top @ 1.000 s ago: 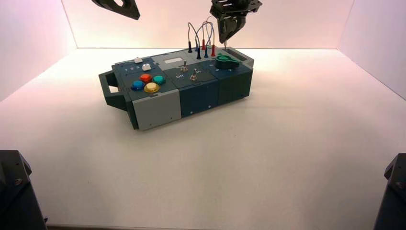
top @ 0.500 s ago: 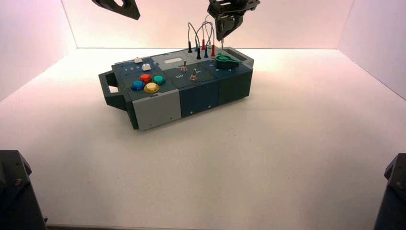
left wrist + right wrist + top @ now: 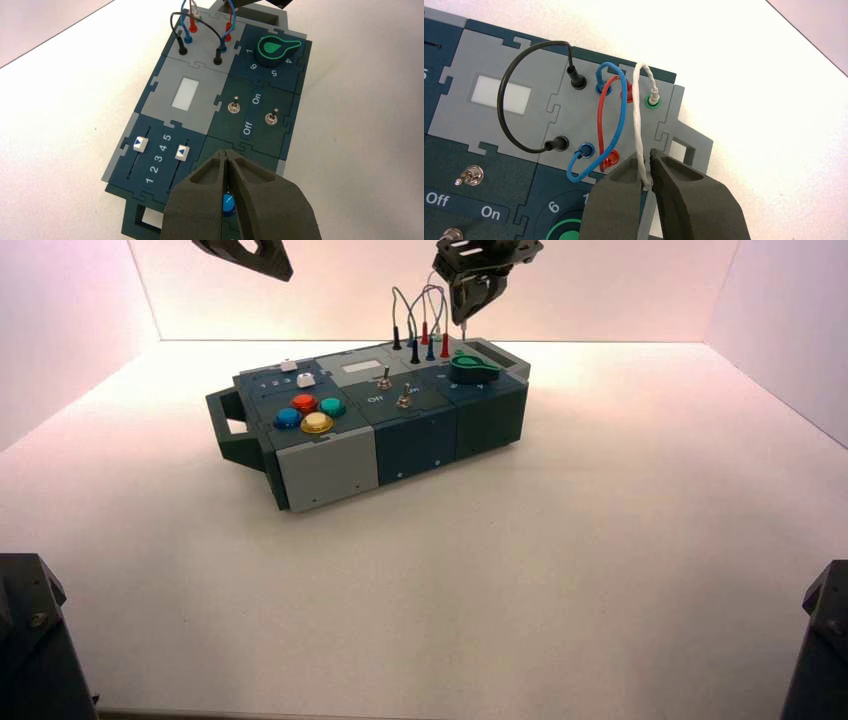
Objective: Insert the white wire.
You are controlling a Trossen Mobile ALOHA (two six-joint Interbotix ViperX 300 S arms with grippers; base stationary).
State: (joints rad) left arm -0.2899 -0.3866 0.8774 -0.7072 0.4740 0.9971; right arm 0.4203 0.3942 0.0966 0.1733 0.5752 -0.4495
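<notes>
The white wire arches up from a pin seated in a green-ringed socket on the box's grey wire panel. Its free end, a small silvery pin plug, is pinched in my right gripper, which is shut on it. In the high view that gripper hangs over the box's far right corner, with the pin pointing down just above the panel. My left gripper is shut and empty, parked high at the far left.
Black, blue and red wires loop over the same panel. A green knob sits just in front of the pin. Toggle switches, sliders and coloured buttons lie nearer.
My right gripper has shifted slightly left with the white wire's plug. The left arm has stayed put.
</notes>
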